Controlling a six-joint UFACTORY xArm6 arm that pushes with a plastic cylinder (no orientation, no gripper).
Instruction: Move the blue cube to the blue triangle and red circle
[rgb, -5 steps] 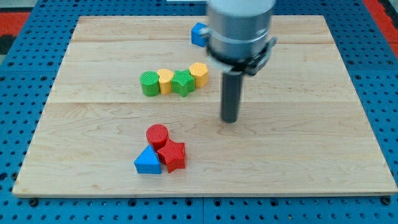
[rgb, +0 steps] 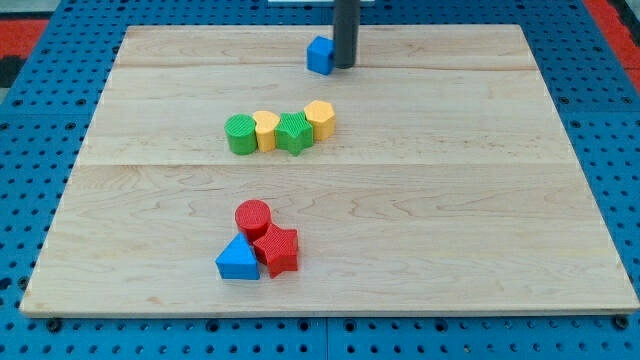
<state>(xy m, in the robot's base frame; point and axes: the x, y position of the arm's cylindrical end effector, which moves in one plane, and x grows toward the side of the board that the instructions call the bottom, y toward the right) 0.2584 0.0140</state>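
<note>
The blue cube (rgb: 320, 55) sits near the view's top, near the middle of the wooden board's far edge. My tip (rgb: 344, 65) stands right beside the cube's right side, touching or nearly touching it. The blue triangle (rgb: 237, 259) and the red circle (rgb: 253, 217) lie together near the view's bottom left of centre, far below the cube.
A red star (rgb: 277, 249) touches the blue triangle and red circle. A row of a green circle (rgb: 240, 134), a yellow block (rgb: 266, 130), a green star (rgb: 293, 132) and a yellow hexagon (rgb: 319, 119) lies between the cube and that cluster.
My tip has moved from the middle of the board up towards the view's top, to the blue cube's right side. The blocks have not moved.
</note>
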